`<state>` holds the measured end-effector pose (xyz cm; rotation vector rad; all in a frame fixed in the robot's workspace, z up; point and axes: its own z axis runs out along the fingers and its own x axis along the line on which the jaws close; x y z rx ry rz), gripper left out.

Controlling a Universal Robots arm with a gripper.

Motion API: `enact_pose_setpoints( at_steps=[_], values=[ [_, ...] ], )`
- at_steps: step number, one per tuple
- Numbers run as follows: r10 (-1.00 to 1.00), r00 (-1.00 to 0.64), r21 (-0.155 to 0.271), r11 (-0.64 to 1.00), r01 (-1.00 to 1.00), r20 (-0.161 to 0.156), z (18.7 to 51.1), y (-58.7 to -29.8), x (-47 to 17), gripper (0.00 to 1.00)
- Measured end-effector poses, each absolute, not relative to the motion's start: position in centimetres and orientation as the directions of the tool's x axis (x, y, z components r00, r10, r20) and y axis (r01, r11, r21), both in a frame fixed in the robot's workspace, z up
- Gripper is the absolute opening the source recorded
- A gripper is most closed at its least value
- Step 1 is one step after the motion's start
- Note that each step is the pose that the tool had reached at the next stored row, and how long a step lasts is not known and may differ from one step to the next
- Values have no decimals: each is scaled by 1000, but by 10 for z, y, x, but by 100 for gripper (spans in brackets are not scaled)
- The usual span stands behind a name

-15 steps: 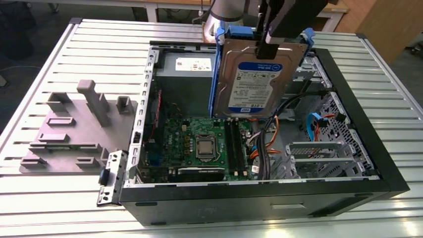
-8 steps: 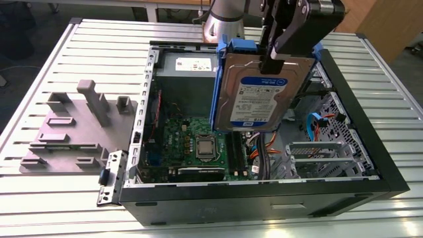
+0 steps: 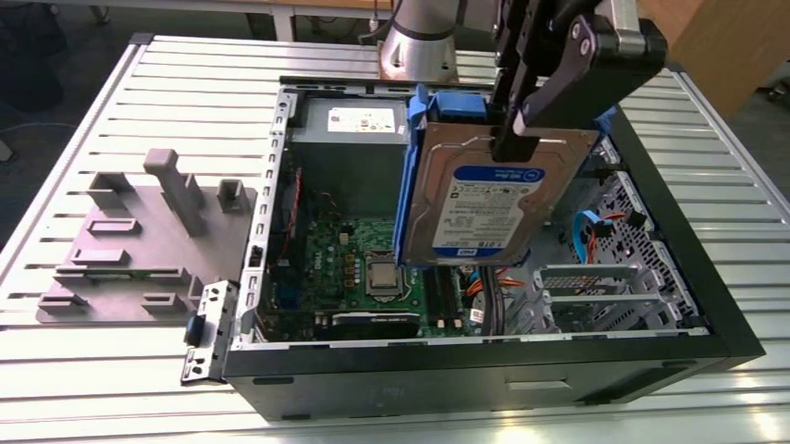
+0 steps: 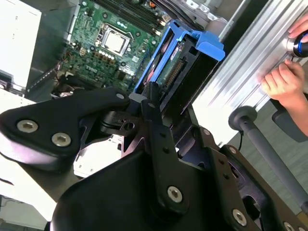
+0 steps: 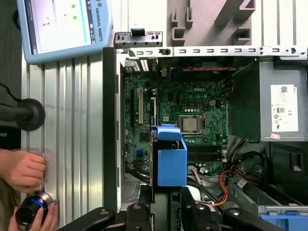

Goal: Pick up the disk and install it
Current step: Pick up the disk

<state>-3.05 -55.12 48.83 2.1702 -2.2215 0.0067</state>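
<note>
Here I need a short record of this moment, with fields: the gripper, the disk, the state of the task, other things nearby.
gripper: shut on the disk
disk: upright in the air over the open computer case
task state: disk picked up, not yet installed
exterior view's left: grey fixture block on the table
person: a hand at a knob

The exterior view looks down at a slant from above one long side of the open black computer case [image 3: 494, 370], and takes in much of the slatted aluminium tabletop [image 3: 99, 388]. The first wrist view faces straight down into the case from well above. The second wrist view sits close behind the black jaws and looks obliquely along them into the case. All three share the green motherboard [image 3: 358, 250] [image 5: 192, 101] [image 4: 96, 53] and the disk [image 3: 487, 199] [image 5: 172, 163] [image 4: 192, 36], a silver metal hard drive in a bright blue plastic carrier.
</note>
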Motion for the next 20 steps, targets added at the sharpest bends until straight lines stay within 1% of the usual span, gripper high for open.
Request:
enact_pose_setpoints(
  at_steps=[8, 20],
  values=[
    [-999, -24, 22, 25, -999, 33, 488, -560, -31, 35],
    [-999, -24, 22, 25, -999, 30, 488, -561, -28, 35]
  ],
)
